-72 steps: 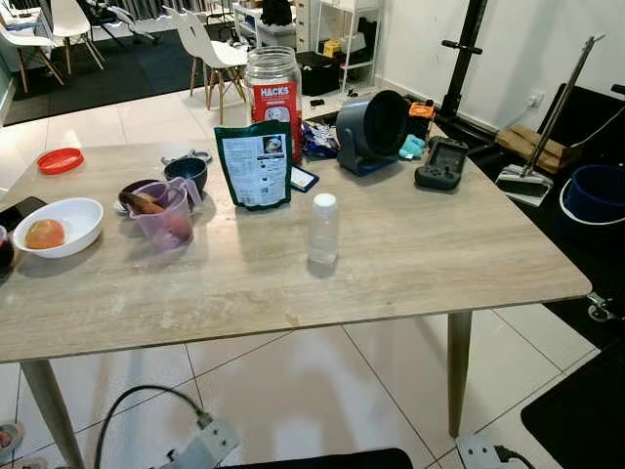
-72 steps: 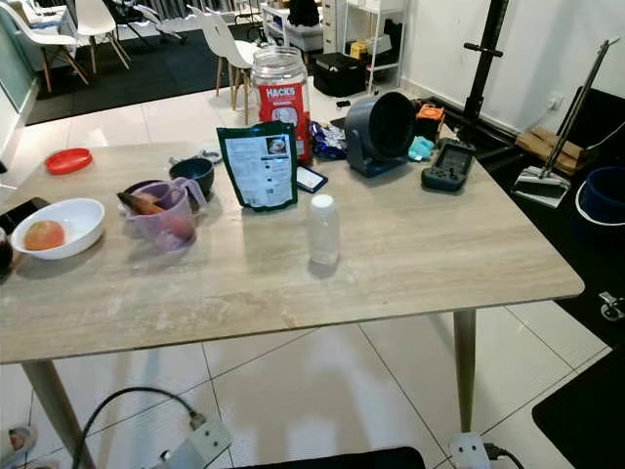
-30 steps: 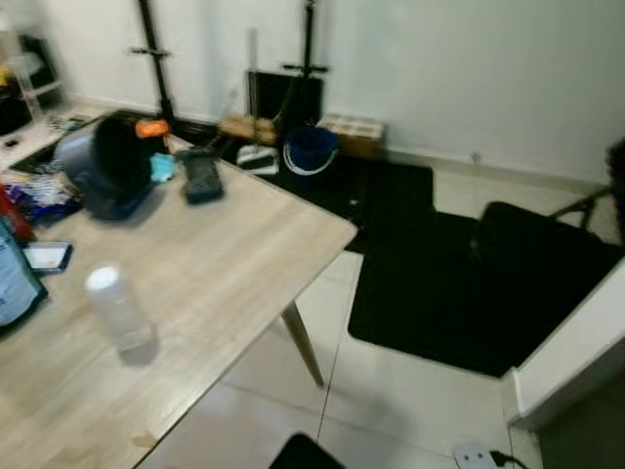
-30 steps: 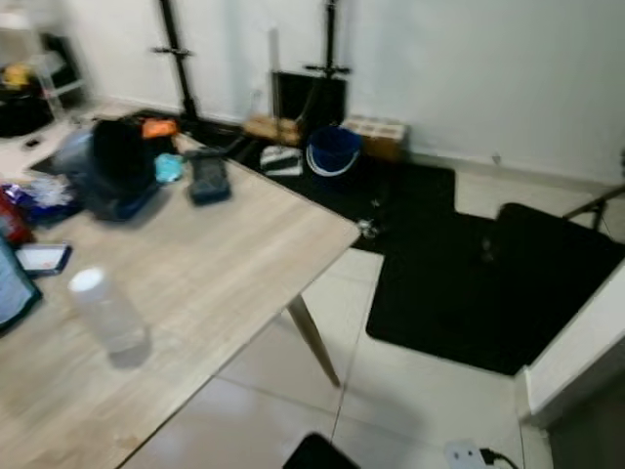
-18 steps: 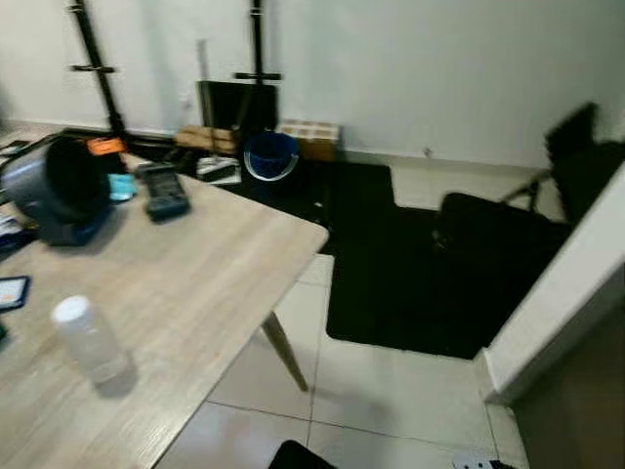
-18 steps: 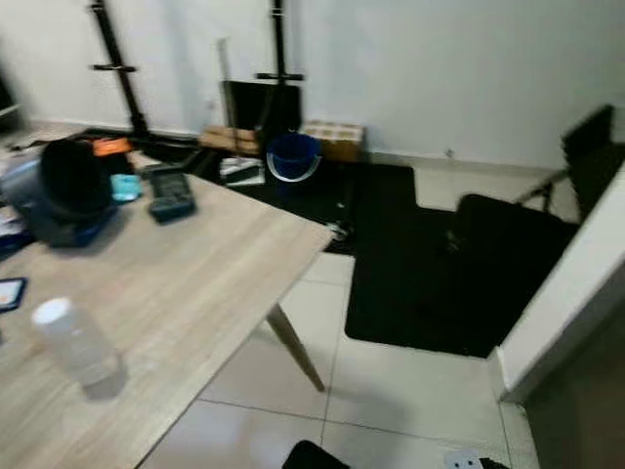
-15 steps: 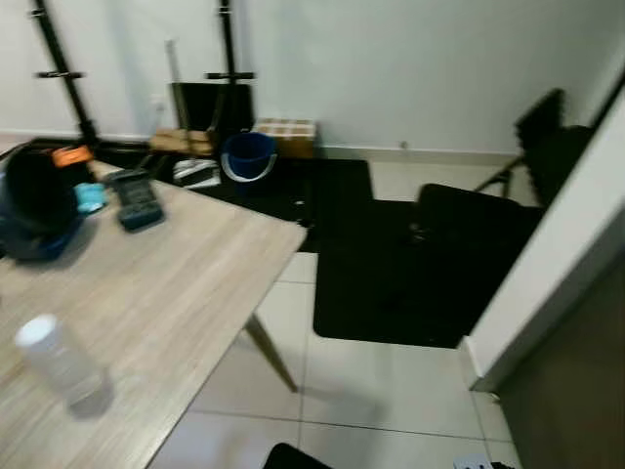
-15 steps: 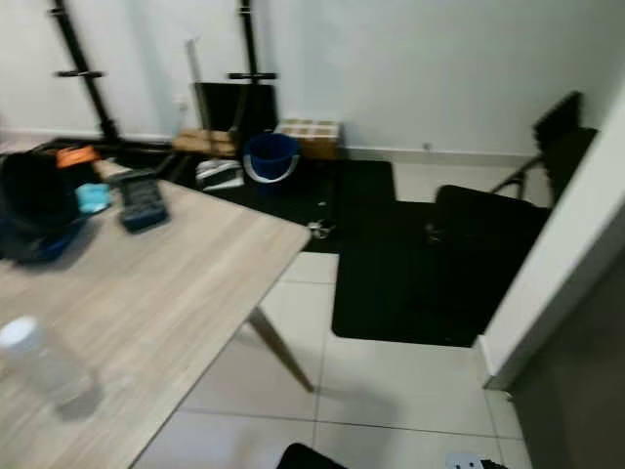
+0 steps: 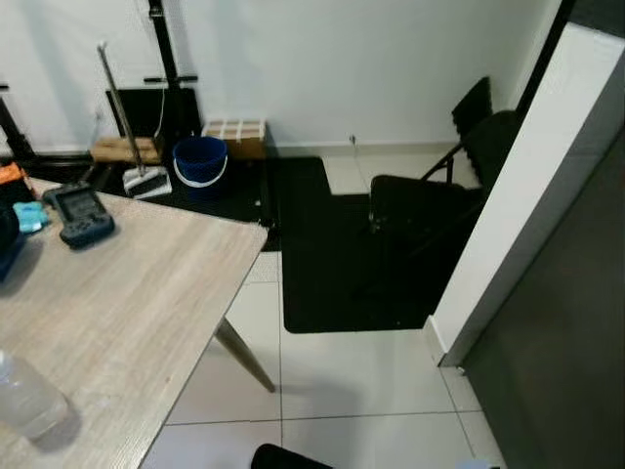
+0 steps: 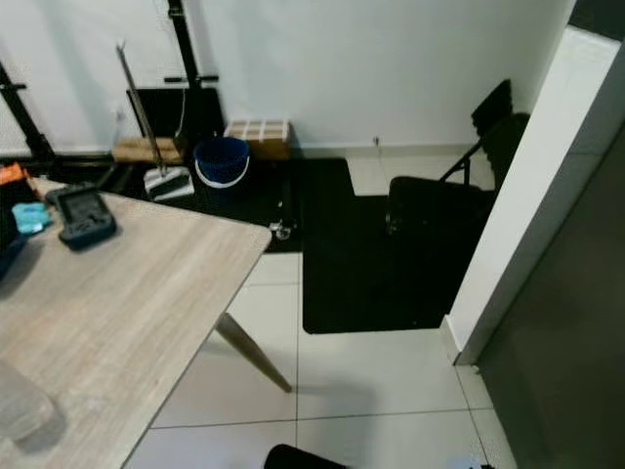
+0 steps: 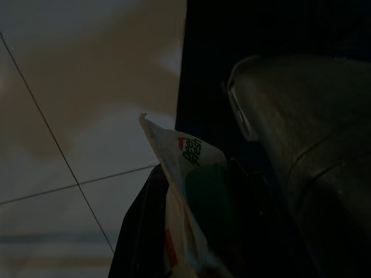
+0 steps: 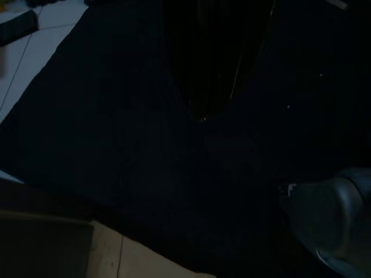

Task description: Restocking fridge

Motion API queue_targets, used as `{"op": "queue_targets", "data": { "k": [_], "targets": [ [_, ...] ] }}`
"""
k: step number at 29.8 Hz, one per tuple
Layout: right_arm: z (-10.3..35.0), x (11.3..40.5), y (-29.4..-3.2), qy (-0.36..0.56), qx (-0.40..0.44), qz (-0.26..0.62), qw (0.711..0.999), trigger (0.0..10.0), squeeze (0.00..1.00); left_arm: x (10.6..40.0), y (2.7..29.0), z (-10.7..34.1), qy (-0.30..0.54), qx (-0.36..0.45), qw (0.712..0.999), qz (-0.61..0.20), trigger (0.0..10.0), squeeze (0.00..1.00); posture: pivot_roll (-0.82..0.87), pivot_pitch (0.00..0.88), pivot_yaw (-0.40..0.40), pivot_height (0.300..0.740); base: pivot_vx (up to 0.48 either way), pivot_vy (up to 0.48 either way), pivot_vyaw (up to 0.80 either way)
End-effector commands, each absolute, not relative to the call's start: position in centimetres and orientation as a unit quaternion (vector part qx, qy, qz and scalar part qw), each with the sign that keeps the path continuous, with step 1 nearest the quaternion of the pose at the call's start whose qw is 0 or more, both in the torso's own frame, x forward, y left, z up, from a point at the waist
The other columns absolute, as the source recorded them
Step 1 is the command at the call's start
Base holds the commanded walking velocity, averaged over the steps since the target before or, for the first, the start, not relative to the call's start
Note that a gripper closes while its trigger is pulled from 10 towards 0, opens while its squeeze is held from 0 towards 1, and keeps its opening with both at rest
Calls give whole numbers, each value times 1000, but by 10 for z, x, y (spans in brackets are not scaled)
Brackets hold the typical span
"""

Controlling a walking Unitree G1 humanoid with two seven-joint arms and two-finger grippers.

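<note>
Wood table [image 9: 127, 293] is sitting at left w/ a clear bottle [image 9: 24, 399] standing near its front edge & a dark handheld device [image 9: 83, 215] lying toward the back. Black mat [image 9: 342, 264] is lying on the tiled floor [image 9: 352, 376] beside it.

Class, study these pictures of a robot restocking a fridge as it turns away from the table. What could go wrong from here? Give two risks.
1. The left gripper holds a white and green packet by one end; it could slip out while walking.
2. The black folding chair and black floor mat lie ahead; the robot might bump the chair or catch a foot on the mat's edge.
</note>
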State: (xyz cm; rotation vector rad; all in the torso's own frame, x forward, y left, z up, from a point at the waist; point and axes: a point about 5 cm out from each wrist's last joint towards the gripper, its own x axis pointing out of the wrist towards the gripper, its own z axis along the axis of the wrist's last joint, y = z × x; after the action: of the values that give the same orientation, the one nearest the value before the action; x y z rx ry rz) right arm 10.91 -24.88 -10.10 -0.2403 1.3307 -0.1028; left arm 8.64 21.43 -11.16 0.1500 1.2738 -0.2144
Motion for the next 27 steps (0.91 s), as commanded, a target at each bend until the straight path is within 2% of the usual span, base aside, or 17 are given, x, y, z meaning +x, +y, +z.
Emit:
{"op": "queue_targets", "data": {
  "k": [1,7,27],
  "targets": [
    [-99,114,-251,607,-109,-51,786,10000,0,85,210,-113,596,67,793,-109,10000,0,-26,0,20,740,0,-472,0],
    [-99,114,-251,609,-109,-53,784,10000,0,85,210,-113,594,65,795,-103,10000,0,-25,0,20,740,0,-410,0],
    [-100,112,-250,615,-112,-48,779,10000,0,86,209,-113,590,70,797,-108,10000,0,-24,0,18,740,0,0,-787]
  ]
}}
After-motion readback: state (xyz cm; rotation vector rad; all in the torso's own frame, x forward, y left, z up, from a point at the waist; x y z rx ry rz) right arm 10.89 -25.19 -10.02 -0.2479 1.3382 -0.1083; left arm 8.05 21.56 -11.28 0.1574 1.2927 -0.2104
